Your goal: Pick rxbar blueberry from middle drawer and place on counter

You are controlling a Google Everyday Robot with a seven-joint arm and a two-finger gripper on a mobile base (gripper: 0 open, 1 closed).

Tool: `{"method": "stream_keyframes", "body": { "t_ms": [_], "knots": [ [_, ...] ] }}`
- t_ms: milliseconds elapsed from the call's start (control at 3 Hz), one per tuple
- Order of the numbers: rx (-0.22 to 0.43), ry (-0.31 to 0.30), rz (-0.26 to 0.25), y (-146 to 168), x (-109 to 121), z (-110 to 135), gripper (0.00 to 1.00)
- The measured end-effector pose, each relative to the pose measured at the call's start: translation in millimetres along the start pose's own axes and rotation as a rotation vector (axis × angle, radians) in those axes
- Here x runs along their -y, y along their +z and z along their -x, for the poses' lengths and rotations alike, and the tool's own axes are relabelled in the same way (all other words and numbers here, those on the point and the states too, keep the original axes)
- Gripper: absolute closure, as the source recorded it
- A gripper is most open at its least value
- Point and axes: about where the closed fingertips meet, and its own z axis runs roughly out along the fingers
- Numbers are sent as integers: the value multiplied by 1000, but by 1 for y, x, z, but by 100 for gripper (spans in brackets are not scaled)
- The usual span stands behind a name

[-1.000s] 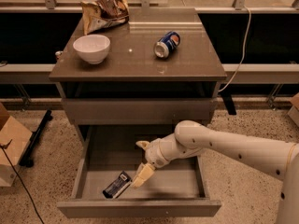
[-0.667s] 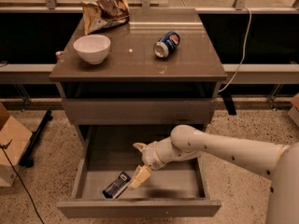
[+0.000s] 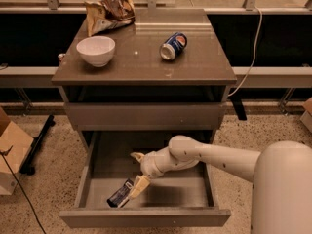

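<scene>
The rxbar blueberry [image 3: 120,195], a dark flat bar with white patches, lies on the floor of the open middle drawer [image 3: 146,217], near its front left. My gripper [image 3: 138,172] is down inside the drawer, just right of the bar. Its fingers are spread apart. The lower fingertip [image 3: 138,187] rests against the bar's right end, and the upper one points toward the drawer's back. The counter [image 3: 146,62] is the glossy top of the cabinet above.
On the counter stand a white bowl [image 3: 96,49], a crumpled chip bag [image 3: 109,12] and a blue soda can [image 3: 173,46] lying on its side. The shut upper drawer front [image 3: 146,115] overhangs the open drawer. A cardboard box [image 3: 10,150] sits on the floor at left.
My arm has shifted a little left, bringing the lower finger closer against the bar's end. The bar has stayed in place.
</scene>
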Motion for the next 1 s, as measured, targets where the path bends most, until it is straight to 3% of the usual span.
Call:
{"method": "stream_keyframes", "body": {
  "t_ms": [333,1000],
  "knots": [
    [15,-8,29,28,9,-13,0],
    [67,-36,-1,56,4,-38,0]
  ]
}}
